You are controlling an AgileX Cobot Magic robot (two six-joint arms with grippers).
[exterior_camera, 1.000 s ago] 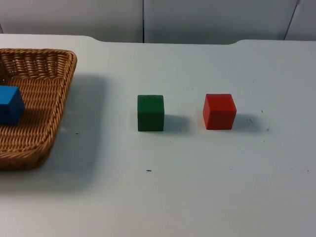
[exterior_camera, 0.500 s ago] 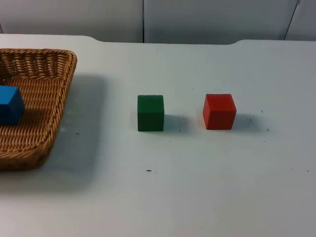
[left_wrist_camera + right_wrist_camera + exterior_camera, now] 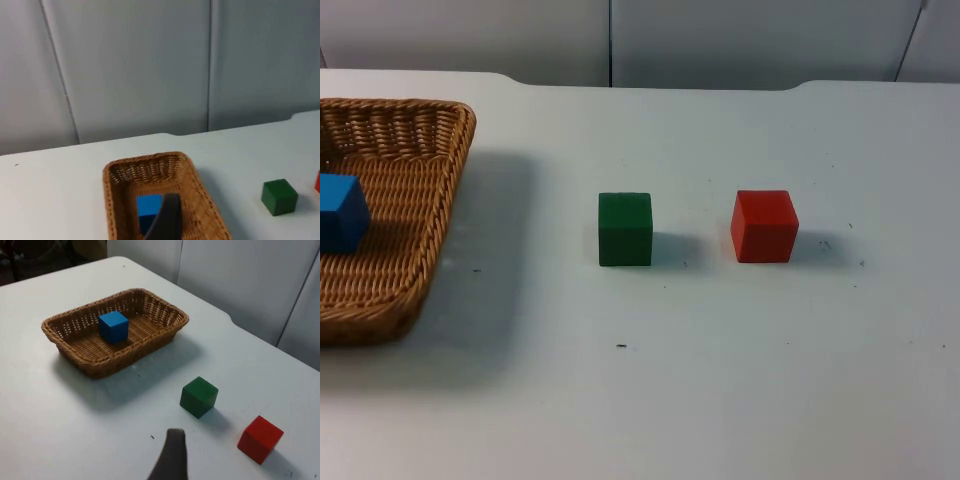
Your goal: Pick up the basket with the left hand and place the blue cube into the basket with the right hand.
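Top view: the blue cube [image 3: 340,212] lies inside the wicker basket [image 3: 430,235] on the white desk [image 3: 720,380], well apart from the green cube [image 3: 625,229] and red cube [image 3: 764,226]. Left wrist view: the left pincer [image 3: 167,222] hangs short of the basket; whether it is apart, I cannot tell. Right wrist view: the right pincer [image 3: 172,457] hangs well away from the green cube, likewise unclear

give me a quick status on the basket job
Both grippers up off the table, high above it. Blue cube inside basket, basket on table. Green cube and red cube sit apart, nothing blocking.
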